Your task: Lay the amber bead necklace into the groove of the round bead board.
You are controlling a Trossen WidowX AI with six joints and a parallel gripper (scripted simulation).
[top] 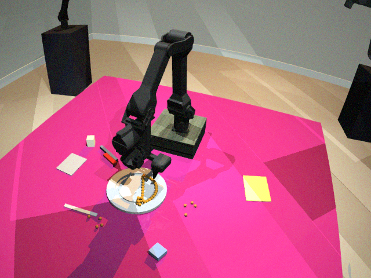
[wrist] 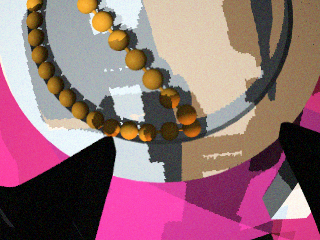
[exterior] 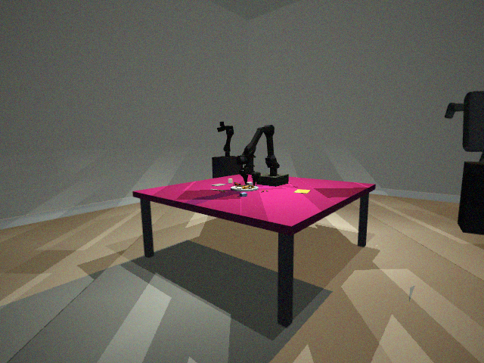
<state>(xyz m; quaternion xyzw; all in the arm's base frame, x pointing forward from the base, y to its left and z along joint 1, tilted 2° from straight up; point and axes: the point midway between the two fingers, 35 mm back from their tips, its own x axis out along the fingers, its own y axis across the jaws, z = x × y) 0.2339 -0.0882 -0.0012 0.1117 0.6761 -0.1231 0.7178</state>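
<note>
The round white bead board lies flat below the arm. The amber bead necklace lies on its right part in the top view. One strand curves along the groove on that side. The other cuts across the inner disc, off the groove, and several beads are bunched at the front. In the wrist view the strand doubles back at the groove's lower right. My gripper is open and empty, low over the board's back edge. Its left finger in the wrist view is close beside the beads.
Loose amber beads lie right and front left of the board. Around it are a pale stick, red block, grey bar, cream block, whitish square, blue block and yellow square.
</note>
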